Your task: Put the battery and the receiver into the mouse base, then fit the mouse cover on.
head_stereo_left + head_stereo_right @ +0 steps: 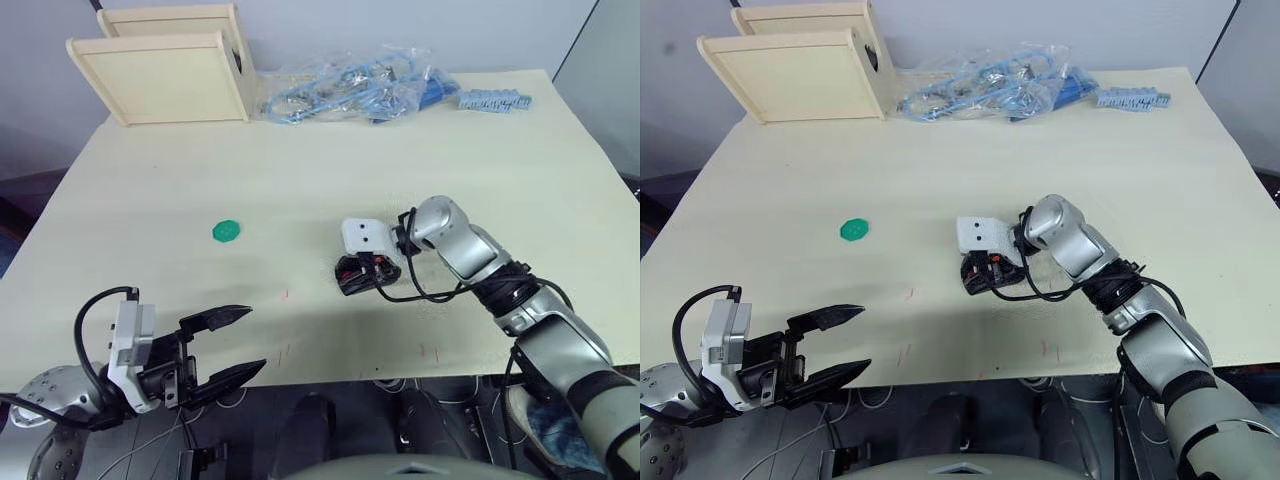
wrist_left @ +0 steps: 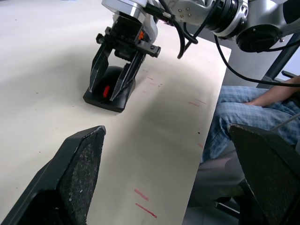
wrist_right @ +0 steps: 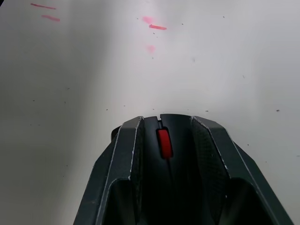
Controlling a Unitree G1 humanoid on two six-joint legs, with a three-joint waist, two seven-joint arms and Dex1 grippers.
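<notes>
The mouse base (image 1: 350,276), black with a red wheel, lies on the table right of centre. My right gripper (image 1: 372,272) reaches down over it, and its two fingers (image 2: 99,70) are on top of the body with the red wheel (image 3: 163,142) between them. The mouse base (image 2: 121,99) rests flat on the table. The mouse cover is on the base; battery and receiver are hidden. At the front left edge of the table my left gripper (image 1: 256,338) hovers open, with nothing between its fingers (image 2: 77,180).
A green disc (image 1: 227,231) lies left of the mouse. Wooden boxes (image 1: 170,70), clear bags of blue parts (image 1: 350,90) and a blue strip (image 1: 495,100) line the far edge. Someone's jeans-clad legs (image 2: 243,117) are beside the table's front edge.
</notes>
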